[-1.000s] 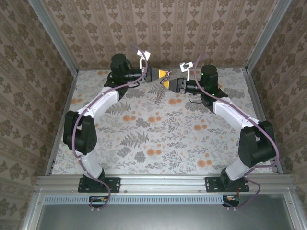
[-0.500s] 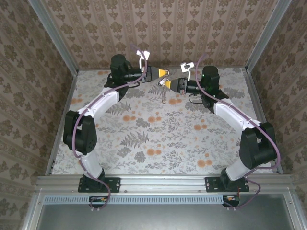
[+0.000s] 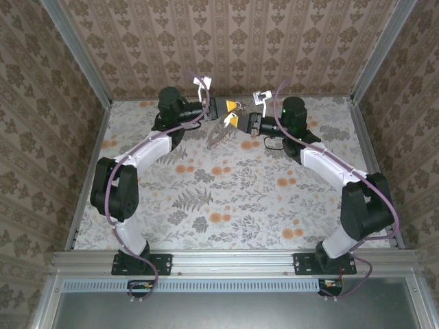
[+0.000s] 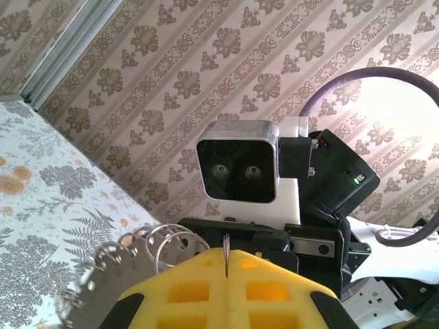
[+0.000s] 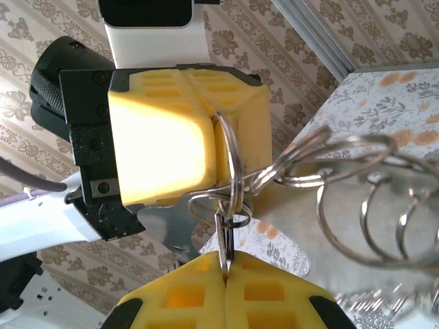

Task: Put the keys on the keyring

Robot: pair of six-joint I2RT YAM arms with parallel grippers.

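The floral table (image 3: 226, 205) lies under the L gripper (image 4: 226, 277), w/ open air btwn the two. The L arm (image 3: 147, 147) runs from the near rail up to that gripper. The R arm (image 3: 322, 161) comes in from the other side & ends facing it. The R gripper (image 5: 226, 274) sits just beside the L gripper, nearly tip to tip, and a touch nearer you in the top view.

L gripper: you can see its yellow pads (image 4: 185, 295) pressed flat together, seam tight. A thin wire loop of the keyring (image 3: 219, 134) runs btwn them, so that gripper has the keyring pinched. R gripper: pads likewise fully closed, w/ a thin metal sliver clamped upright in the seam.

The keyring hangs off the L gripper's tip, clear of the table, drooping below it & toward you. From the top it reads as a grey-brown fan w/ a toothed edge. In the wrist views you get several linked wire loops spreading away from the L gripper, one threaded through the next.

The key (image 5: 223, 240) is that sliver in the R gripper's seam, right at the L gripper's tip. In the R wrist view it crosses the loop held there. It's edge-on to that cam, so it's prob. a key, but you can't be sure from this angle. A smaller ring sits around it just under the L gripper's pads.
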